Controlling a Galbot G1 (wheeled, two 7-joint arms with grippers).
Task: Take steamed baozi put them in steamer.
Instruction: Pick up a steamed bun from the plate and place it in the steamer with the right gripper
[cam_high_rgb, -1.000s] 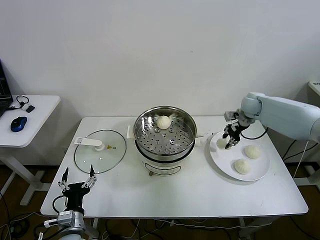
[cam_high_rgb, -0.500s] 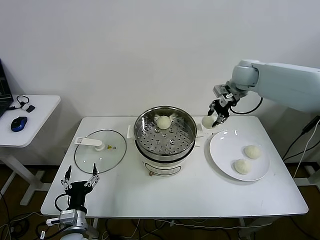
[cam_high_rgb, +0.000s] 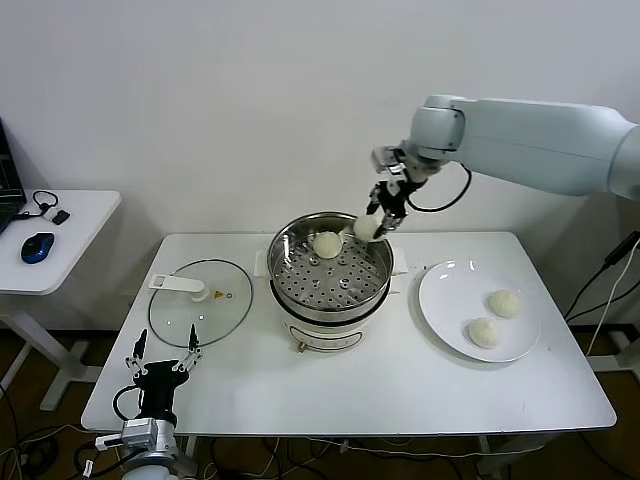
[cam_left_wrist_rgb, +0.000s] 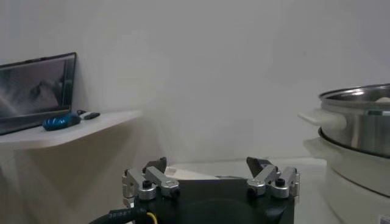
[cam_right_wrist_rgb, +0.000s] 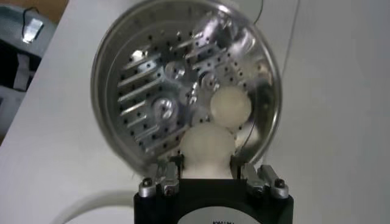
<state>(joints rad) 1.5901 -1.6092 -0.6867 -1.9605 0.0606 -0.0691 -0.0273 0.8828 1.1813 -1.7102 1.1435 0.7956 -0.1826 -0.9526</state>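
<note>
Right claw gripping smooth baozi, perforated steamer

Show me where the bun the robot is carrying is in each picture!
Head view: the carried baozi sits in the right gripper, above the steamer's far right rim.
Right wrist view: the carried baozi fills the middle, between the fingers.
Left wrist view: not in it.
Shared landmark: the steamer, also seen at the picture's edge in the left wrist view.
</note>
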